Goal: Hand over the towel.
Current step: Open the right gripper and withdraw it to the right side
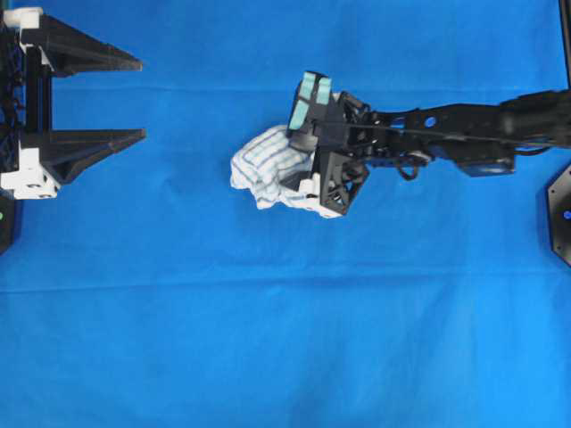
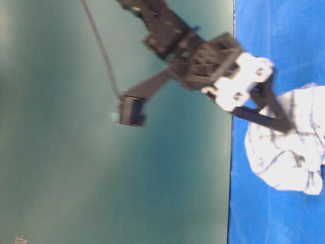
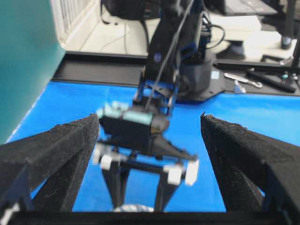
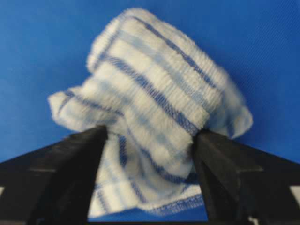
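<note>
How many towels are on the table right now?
1. The towel lies bunched near the table's middle, between the right hand's fingers. Nothing else could hide another.

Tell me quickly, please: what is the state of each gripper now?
Left gripper: open, holding nothing, away from the towel.
Right gripper: fingers on both sides of the striped towel, open around it.

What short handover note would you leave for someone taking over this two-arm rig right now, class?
Right tool: down at mid-table, fingers either side of the towel; the right wrist view shows the cloth bunched between them, but the grip is open.
Left tool: open, parked at the left edge, well clear of the towel.
Done: right arm has reached the towel.
Left: close the grip, lift, carry across, pass it to the left tool.
</note>
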Robot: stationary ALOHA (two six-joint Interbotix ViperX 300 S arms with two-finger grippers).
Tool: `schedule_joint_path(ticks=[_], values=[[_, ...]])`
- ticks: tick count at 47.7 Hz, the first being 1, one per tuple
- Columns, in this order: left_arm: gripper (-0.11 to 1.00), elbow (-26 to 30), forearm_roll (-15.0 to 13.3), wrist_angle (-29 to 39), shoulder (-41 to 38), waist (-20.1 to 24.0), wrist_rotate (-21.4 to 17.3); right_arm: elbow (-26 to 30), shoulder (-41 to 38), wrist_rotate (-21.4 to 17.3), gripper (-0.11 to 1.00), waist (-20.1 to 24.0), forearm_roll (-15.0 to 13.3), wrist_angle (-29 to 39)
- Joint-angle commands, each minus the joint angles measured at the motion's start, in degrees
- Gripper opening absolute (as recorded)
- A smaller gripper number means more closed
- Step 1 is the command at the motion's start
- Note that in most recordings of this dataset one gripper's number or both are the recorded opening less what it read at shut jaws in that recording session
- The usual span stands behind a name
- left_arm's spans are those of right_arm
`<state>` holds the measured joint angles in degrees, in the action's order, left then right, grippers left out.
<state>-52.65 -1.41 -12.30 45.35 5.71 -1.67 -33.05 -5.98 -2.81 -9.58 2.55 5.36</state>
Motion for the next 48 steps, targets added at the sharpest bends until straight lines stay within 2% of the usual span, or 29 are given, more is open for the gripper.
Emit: schedule_joint_path(ticks=[1, 14, 22, 31, 39, 48], values=[[0.93, 0.53, 0.09, -0.35, 0.09, -0.09, -0.18, 0.35, 6.06, -0.18, 0.69, -0.18, 0.00, 1.58], [0.93, 0.18, 0.09, -0.26, 0.00, -0.09, -0.18, -0.44, 19.95, 0.09, 0.70, -0.09, -2.20, 2.72], [0.93, 0.00, 0.09, -0.26, 0.09, -0.09, -0.18, -2.64, 27.42, 0.18, 0.70, -0.18, -4.39, -0.88], [0.93, -0.26, 0.09, -0.26, 0.09, -0.09, -0.18, -7.12, 35.07, 0.26, 0.70, -0.09, -4.66, -6.24], [0.93, -0.35, 0.00, -0.26, 0.00, -0.09, -0.35, -9.84, 37.44, 0.26, 0.70, -0.09, -4.66, -8.53], [0.93, -0.44, 0.00, -0.26, 0.00, -0.09, 0.26, -9.93, 37.53, 0.26, 0.70, -0.09, -4.75, -8.53]])
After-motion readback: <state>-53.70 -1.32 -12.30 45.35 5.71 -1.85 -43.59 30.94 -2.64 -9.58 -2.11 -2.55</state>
